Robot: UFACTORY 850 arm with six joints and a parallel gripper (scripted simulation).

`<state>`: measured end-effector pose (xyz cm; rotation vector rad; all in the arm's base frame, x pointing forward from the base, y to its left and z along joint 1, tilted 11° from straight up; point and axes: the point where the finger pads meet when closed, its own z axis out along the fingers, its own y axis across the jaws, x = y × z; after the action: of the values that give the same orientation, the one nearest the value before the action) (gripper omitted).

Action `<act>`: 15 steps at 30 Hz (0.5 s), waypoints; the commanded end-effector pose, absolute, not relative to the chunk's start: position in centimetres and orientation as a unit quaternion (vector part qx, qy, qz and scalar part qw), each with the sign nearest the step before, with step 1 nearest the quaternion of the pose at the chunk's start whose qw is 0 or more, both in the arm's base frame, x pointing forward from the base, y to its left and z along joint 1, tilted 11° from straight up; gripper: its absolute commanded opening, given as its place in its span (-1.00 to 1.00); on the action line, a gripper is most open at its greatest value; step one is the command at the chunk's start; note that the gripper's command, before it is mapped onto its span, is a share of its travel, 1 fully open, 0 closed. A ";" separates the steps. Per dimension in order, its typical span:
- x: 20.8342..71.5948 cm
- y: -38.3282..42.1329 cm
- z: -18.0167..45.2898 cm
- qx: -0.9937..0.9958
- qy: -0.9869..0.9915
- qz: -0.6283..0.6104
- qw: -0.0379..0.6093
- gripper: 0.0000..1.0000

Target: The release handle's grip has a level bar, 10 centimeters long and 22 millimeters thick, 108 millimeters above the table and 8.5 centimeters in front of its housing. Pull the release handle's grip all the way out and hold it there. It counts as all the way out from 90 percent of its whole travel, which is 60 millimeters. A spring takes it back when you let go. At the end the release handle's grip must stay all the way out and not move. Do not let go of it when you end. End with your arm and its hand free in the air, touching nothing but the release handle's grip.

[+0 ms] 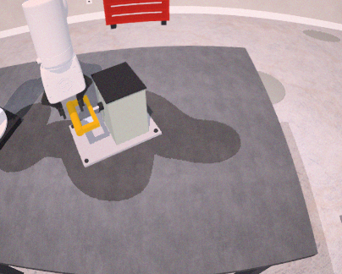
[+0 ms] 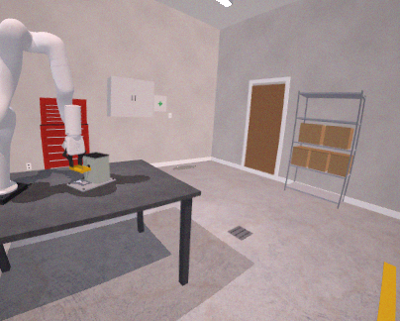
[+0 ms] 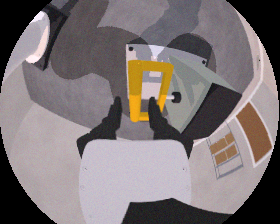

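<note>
The release handle's grip (image 1: 83,115) is a yellow rectangular loop on a short rod in front of its pale green housing (image 1: 123,103) with a black top, on a grey baseplate (image 1: 114,144). My gripper (image 1: 72,107) comes down from above at the loop's outer bar, away from the housing. In the wrist view the gripper (image 3: 134,112) is half open and its two dark fingers straddle that bar (image 3: 135,91), one outside the loop and one inside it. The fingers do not clamp the bar. The exterior view shows the grip (image 2: 79,168) small and far off.
The arm's base (image 1: 3,123) stands at the table's left edge. A red tool cabinet (image 1: 136,10) stands behind the table. A metal shelf with boxes (image 2: 324,144) and a door (image 2: 264,126) are far off across the room.
</note>
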<state>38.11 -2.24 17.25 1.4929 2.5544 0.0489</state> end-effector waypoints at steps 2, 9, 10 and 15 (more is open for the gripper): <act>38.2 -2.2 17.3 0.502 0.860 0.017 0.092 -0.01; 38.2 -2.2 17.3 0.502 0.860 0.017 0.092 -0.01; 38.2 -2.2 17.3 0.502 0.860 0.017 0.092 -0.01; 38.2 -2.2 17.2 0.502 0.860 0.017 0.092 -0.01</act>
<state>38.13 -2.24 17.19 1.4929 2.5543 0.0490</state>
